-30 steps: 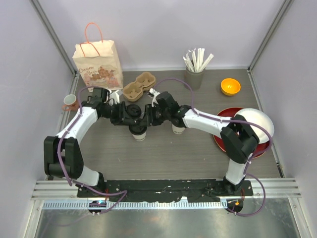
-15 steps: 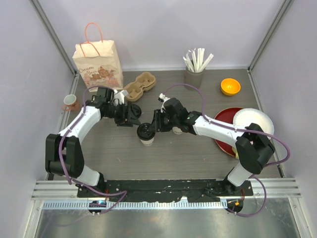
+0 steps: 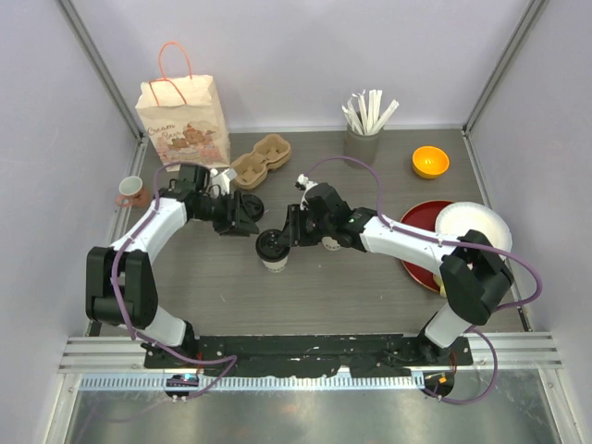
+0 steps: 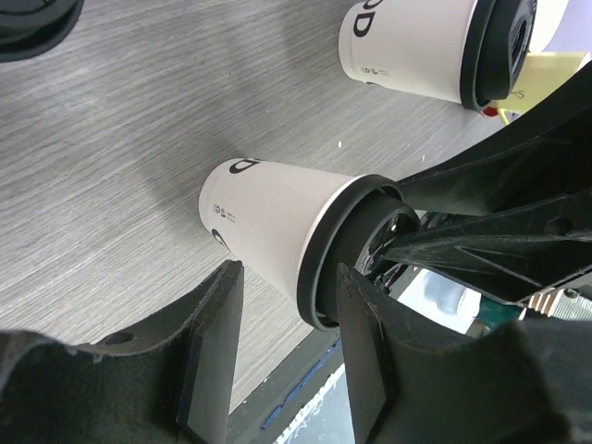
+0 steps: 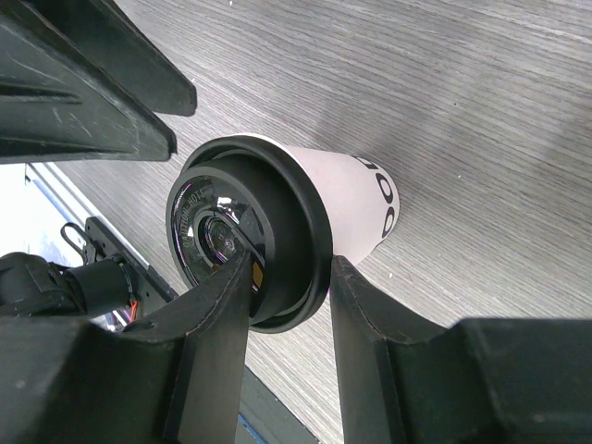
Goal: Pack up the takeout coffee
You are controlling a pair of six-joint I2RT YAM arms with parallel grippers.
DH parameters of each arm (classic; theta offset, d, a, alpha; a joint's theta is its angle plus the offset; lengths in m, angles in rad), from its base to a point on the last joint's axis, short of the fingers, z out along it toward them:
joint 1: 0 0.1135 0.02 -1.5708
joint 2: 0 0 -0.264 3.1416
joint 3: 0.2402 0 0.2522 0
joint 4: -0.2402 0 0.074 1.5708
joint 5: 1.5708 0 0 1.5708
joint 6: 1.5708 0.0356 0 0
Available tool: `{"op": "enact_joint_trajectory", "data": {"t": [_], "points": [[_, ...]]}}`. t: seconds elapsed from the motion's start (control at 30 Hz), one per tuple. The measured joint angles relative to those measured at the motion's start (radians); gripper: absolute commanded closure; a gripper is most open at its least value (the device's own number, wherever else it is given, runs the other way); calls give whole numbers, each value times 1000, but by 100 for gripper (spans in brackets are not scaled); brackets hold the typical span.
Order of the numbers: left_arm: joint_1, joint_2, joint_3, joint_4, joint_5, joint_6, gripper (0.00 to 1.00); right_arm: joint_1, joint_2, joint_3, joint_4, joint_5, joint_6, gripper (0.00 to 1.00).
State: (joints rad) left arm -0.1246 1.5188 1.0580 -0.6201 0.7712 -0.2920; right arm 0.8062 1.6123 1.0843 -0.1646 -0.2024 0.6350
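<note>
The takeout coffee is a cream paper cup with a black lid, standing upright mid-table. In the right wrist view my right gripper pinches the lid: one finger lies across the lid's top, the other presses the outside of its rim. In the top view the right gripper sits at the cup's right side. My left gripper is open and empty, up-left of the cup and apart from it. In the left wrist view its fingers frame the cup from a short way off.
A second lidded cup stands just behind the right arm. A loose black lid lies near the left gripper. At the back are a paper bag, cardboard cup carrier, pink mug, straw holder and orange bowl. Plates lie at right.
My left gripper has moved slightly right. My right gripper has moved right with the lid, and the cup has shifted slightly right. Little has moved in the last half second.
</note>
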Motion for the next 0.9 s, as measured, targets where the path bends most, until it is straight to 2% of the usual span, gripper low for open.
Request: {"op": "enact_joint_trajectory", "data": {"t": [0.1,0.3,0.4,0.43,0.47,0.77,0.9], "points": [[-16,6,-21,21,0,-6,53,1,0,0,0,0,0,64],[-27,18,-40,47,9,-27,65,2,-2,-2,-3,6,2,66],[-27,18,-54,72,29,-44,78,2,-2,-3,-2,8,5,66],[-26,17,-64,89,39,-51,87,2,-2,-4,0,10,5,67],[-25,16,-75,106,55,-60,89,2,-4,-6,1,11,6,67],[-24,-18,-166,244,107,-129,100,6,-39,-58,38,32,23,70],[-24,-24,-193,285,118,-152,100,6,-53,-84,63,38,32,72]]}}
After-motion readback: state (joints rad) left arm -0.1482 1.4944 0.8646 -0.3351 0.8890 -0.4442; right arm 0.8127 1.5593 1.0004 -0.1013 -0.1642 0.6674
